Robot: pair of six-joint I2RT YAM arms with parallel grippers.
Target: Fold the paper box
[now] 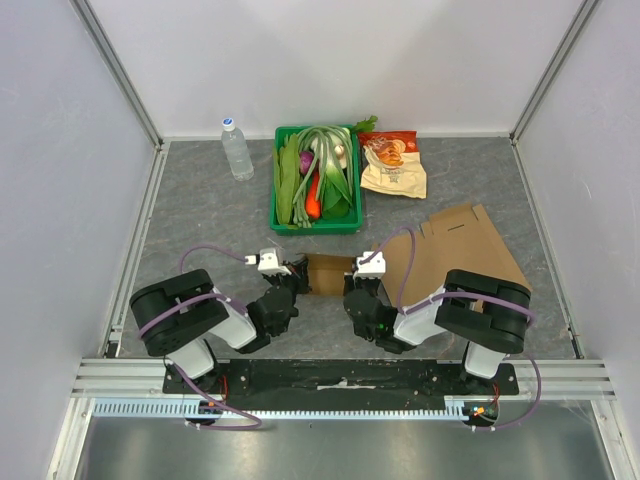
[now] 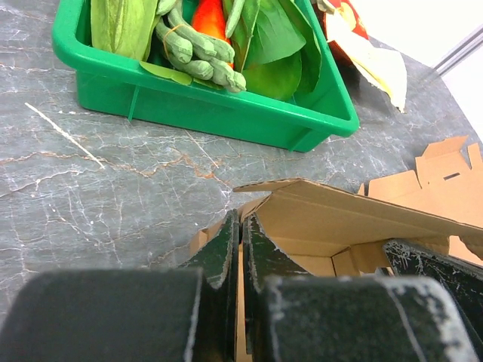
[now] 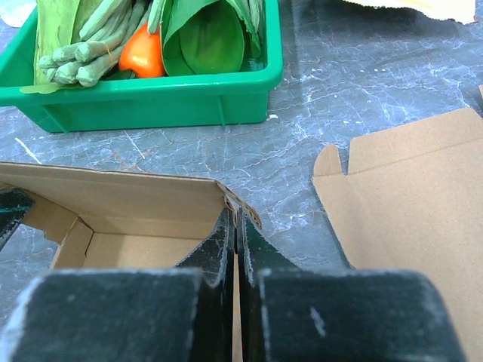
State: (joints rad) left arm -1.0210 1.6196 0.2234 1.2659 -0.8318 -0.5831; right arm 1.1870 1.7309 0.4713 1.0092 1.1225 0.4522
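The brown paper box (image 1: 328, 272) sits between the two arms near the front of the table, partly raised into walls, with a large flat panel (image 1: 462, 245) spread to the right. My left gripper (image 1: 296, 268) is shut on the box's left wall (image 2: 302, 219), pinching it between the fingers (image 2: 223, 253). My right gripper (image 1: 358, 270) is shut on the box's right wall (image 3: 136, 200), its fingers (image 3: 219, 249) clamping the cardboard edge. The flat panel also shows in the right wrist view (image 3: 415, 196).
A green tray (image 1: 282, 222) of vegetables stands behind the box, close to it. A water bottle (image 1: 236, 148) stands at the back left. A snack bag lies at the back right.
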